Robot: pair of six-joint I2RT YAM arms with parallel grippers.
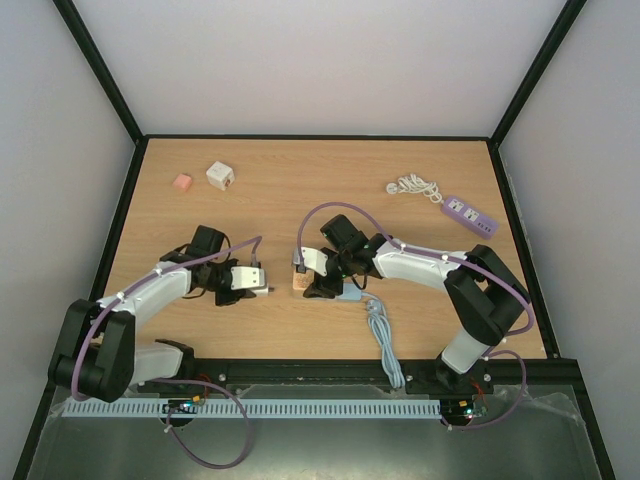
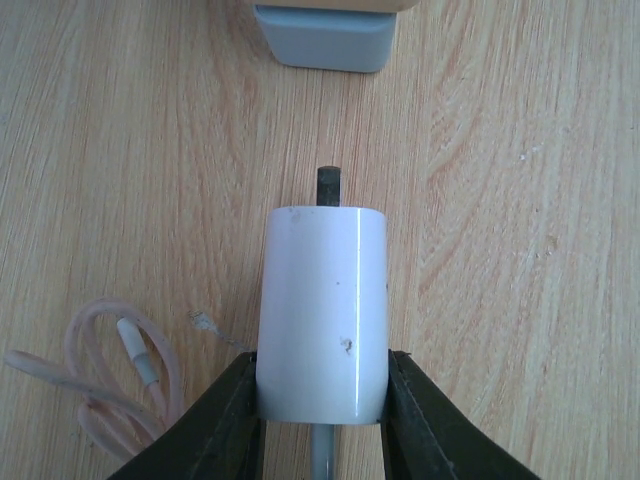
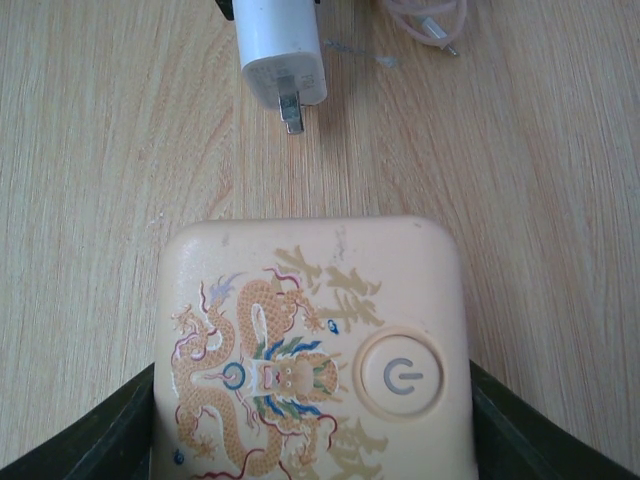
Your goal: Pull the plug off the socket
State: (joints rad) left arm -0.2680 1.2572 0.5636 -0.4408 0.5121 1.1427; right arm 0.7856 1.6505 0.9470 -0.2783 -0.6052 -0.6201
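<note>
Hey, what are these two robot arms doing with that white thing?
The left gripper is clamped on a white rounded plastic plug. The right gripper holds a cream socket block with a dragon print. The plug is already out: bare wooden table shows between the two.

The right gripper (image 3: pixel 312 440) clamps a cream, dragon-printed socket (image 3: pixel 310 320); a white plug (image 3: pixel 283 50) sits just beyond it, apart, prongs toward it.

a power symbol marks the round button (image 3: pixel 402 375) on the cream socket (image 3: pixel 310 290); its gold characters are unreadable.
</note>
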